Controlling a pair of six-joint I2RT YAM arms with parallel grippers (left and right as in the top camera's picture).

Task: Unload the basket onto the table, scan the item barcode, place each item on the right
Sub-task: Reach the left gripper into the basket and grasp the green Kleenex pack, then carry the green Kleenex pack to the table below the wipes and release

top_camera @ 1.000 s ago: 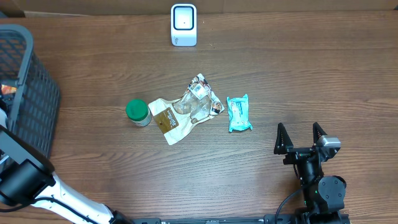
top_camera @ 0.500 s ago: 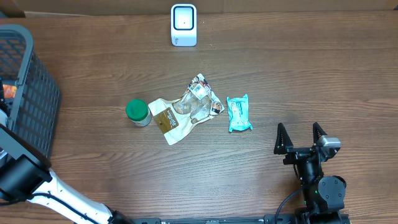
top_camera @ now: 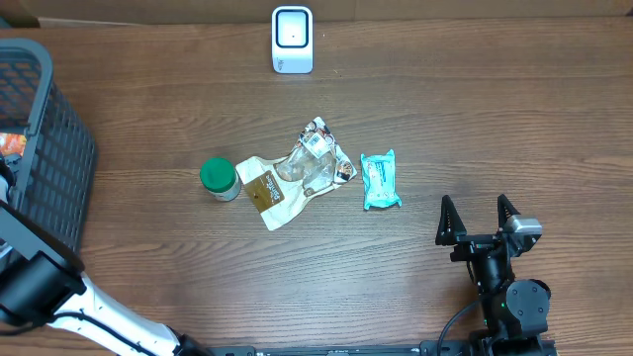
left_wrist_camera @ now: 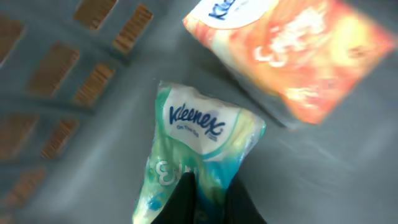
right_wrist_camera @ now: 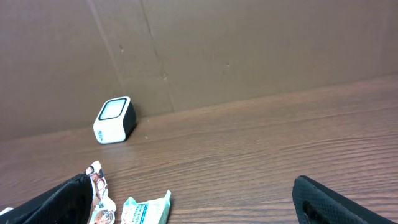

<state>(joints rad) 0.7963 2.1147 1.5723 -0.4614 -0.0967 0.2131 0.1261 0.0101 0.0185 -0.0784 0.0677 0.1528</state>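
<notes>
Kleenex pack (left_wrist_camera: 198,140), soft crinkly green plastic, pinched between left fingers (left_wrist_camera: 183,202); right fingers (top_camera: 447,222) spread wide, empty.

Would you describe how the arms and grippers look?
The right arm is black with a silver block and a black cable; the right gripper has two pointed black fingers. The left arm has a black segment and a white one; the left gripper is black.
</notes>
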